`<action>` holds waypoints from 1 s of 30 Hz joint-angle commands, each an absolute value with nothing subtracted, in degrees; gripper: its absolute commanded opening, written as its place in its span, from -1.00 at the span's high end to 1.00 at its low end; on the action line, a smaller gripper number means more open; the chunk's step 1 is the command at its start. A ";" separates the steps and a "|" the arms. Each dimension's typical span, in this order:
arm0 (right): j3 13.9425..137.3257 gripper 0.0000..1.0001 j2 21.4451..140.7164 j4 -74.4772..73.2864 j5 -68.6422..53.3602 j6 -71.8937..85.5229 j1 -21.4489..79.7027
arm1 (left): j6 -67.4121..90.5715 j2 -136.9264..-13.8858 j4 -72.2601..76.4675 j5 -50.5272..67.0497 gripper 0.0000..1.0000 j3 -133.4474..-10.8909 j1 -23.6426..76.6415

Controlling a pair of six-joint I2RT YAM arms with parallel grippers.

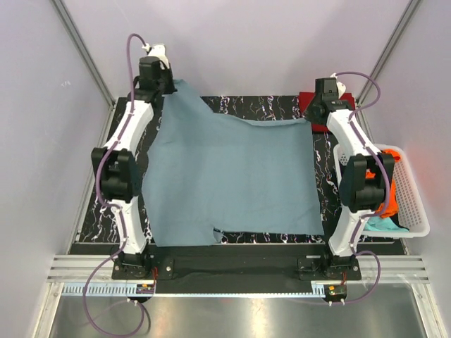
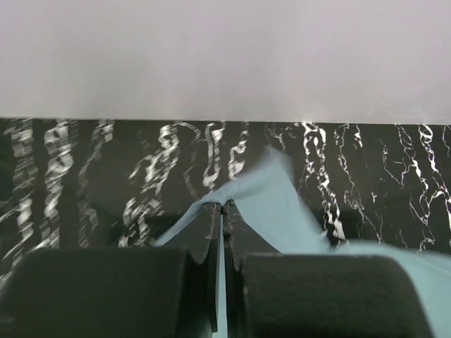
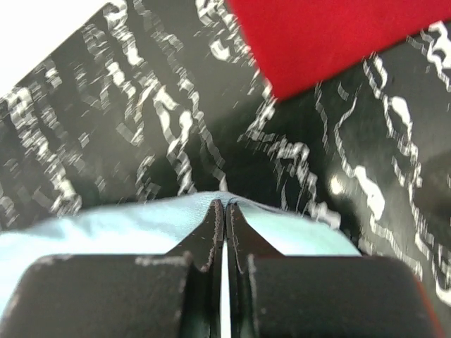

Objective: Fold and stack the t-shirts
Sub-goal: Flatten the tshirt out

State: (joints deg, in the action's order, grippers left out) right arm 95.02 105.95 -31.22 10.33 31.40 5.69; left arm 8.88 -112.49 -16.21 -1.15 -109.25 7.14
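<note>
Overhead, the right arm (image 1: 363,179) blocks most of the orange shirt (image 1: 390,203) and teal shirt (image 1: 384,224) in the basket (image 1: 421,211), and its wrist covers part of the dark red shirt (image 1: 308,105). At the right wrist, that red cloth runs off the top edge, and the grey-blue shirt (image 3: 106,229) is pinched between the fingers (image 3: 209,239).

Pale lilac walls (image 1: 246,42), black white-veined tabletop (image 1: 268,109), possibly steel floor (image 1: 232,317)
</note>
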 commanded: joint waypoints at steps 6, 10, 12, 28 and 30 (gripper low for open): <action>103.61 1.00 109.87 -25.93 8.53 25.93 4.04 | 11.86 -114.88 -4.49 5.36 1.00 -120.67 6.94; 106.43 1.00 106.71 -25.84 6.07 26.10 4.13 | 13.18 -109.53 -4.40 7.03 1.00 -121.73 6.86; 106.87 1.00 102.60 -25.67 5.01 26.37 4.22 | 13.80 -104.10 -4.39 7.38 1.00 -121.38 6.86; 99.75 1.00 57.32 -26.01 0.18 30.22 4.40 | 16.87 -56.44 -12.03 5.72 1.00 -113.46 6.94; 100.10 1.00 53.20 -26.54 0.09 31.11 4.39 | 17.05 -52.40 -13.79 5.63 1.00 -114.78 6.94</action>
State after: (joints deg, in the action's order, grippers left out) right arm 100.42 55.59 -25.98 1.37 28.69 4.12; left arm 16.27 -53.63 -10.66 6.48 -114.52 7.16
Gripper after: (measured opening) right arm 0.014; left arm 0.012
